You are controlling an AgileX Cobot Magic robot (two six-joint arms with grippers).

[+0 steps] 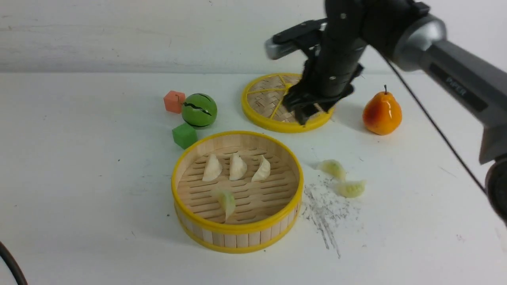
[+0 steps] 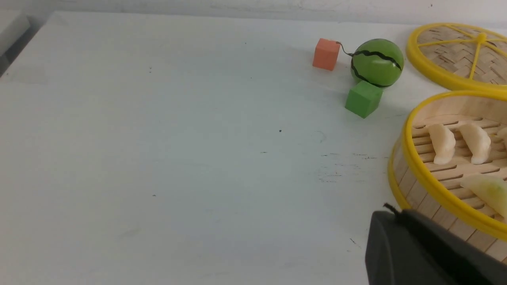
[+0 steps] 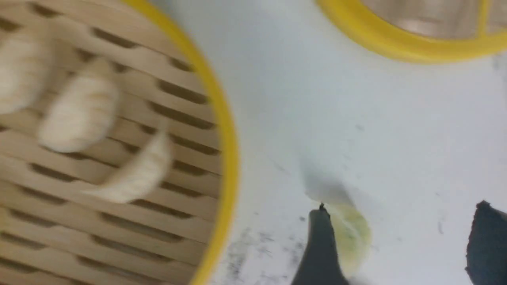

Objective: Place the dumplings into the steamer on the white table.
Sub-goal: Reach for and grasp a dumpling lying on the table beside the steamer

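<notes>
The dumplings (image 1: 237, 166) are split: four in the steamer (image 1: 237, 228), two left on the table (image 1: 79, 178). The right pincer (image 3: 402, 221) is held spread and empty; the left pincer (image 2: 400, 233) is pressed together.

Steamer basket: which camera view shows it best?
The front view. It shows the whole steamer, rim, wall and slatted floor, with four dumplings inside. The left wrist view catches only one side, cut off at the picture's edge. The right wrist view shows a blurred part of its floor and rim.
</notes>
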